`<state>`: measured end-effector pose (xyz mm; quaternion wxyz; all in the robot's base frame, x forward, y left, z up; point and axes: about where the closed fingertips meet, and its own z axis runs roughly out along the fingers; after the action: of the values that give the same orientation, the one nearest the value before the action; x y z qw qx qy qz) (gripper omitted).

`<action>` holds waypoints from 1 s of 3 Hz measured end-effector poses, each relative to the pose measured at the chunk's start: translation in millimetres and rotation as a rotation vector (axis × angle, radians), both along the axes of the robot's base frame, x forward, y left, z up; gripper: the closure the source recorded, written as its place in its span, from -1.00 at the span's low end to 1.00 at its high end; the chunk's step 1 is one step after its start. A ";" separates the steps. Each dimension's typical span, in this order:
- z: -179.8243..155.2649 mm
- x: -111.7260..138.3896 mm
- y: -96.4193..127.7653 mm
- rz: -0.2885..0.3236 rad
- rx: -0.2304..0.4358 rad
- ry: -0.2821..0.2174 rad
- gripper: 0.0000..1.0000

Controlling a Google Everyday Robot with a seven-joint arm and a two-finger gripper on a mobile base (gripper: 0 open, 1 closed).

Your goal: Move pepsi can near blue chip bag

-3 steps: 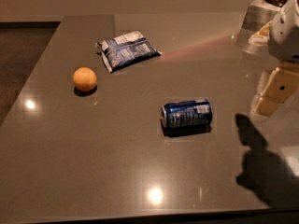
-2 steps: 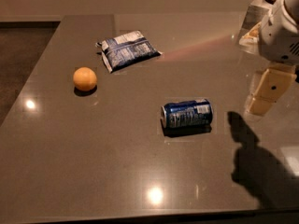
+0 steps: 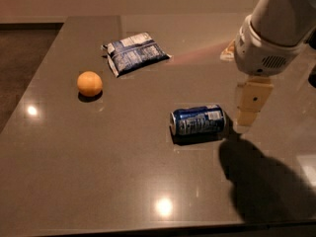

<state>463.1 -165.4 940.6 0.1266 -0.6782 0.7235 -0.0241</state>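
Note:
The pepsi can (image 3: pixel 198 122) lies on its side near the middle of the grey table, dark blue with white label patches. The blue chip bag (image 3: pixel 135 52) lies flat at the back of the table, well apart from the can. My gripper (image 3: pixel 250 106) hangs from the white arm at the right, just to the right of the can's end, its tip well above the table.
An orange ball (image 3: pixel 90 83) sits on the left side of the table (image 3: pixel 98 172). The gripper's other finger shows behind the hand, partly hidden by it. The table's front edge runs along the bottom. The arm's shadow lies at the front right.
The arm and gripper have moved left, from the table's right edge to just beside the can. The can, bag and ball have not moved.

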 end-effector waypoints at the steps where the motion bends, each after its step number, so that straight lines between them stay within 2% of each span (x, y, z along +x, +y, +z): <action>1: -16.3 5.2 12.1 0.047 -0.001 0.021 -1.00; 3: -50.2 13.4 24.6 0.119 -0.024 0.059 -1.00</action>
<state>476.5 -140.8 890.4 0.0984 -0.7218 0.6851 -0.0052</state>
